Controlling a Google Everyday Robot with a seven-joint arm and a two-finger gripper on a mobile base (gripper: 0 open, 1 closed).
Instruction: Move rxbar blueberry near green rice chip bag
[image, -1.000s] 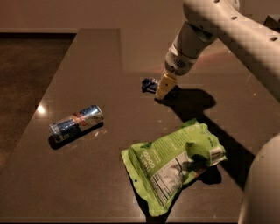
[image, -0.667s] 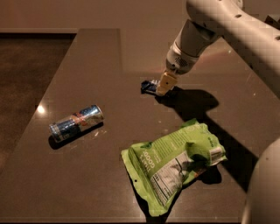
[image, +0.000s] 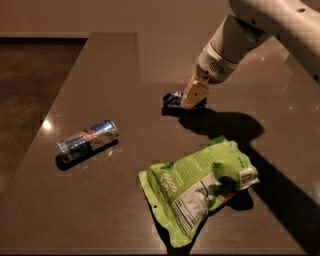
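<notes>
The gripper (image: 193, 95) sits low at the bar (image: 172, 100), probably to grasp it for transfer to the bag (image: 200, 187). The jaws are shut. The bar lies mid-tabletop (image: 115, 70), well apart from the bag. It is small, flat, dark blue, crinkled and partly covered. A can (image: 87, 140) lies on its side.

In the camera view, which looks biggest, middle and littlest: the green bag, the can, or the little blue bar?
1. green rice chip bag, biggest by far.
2. drink can, lying on its side.
3. rxbar blueberry, smallest, though the gripper right over it hides part.
</notes>
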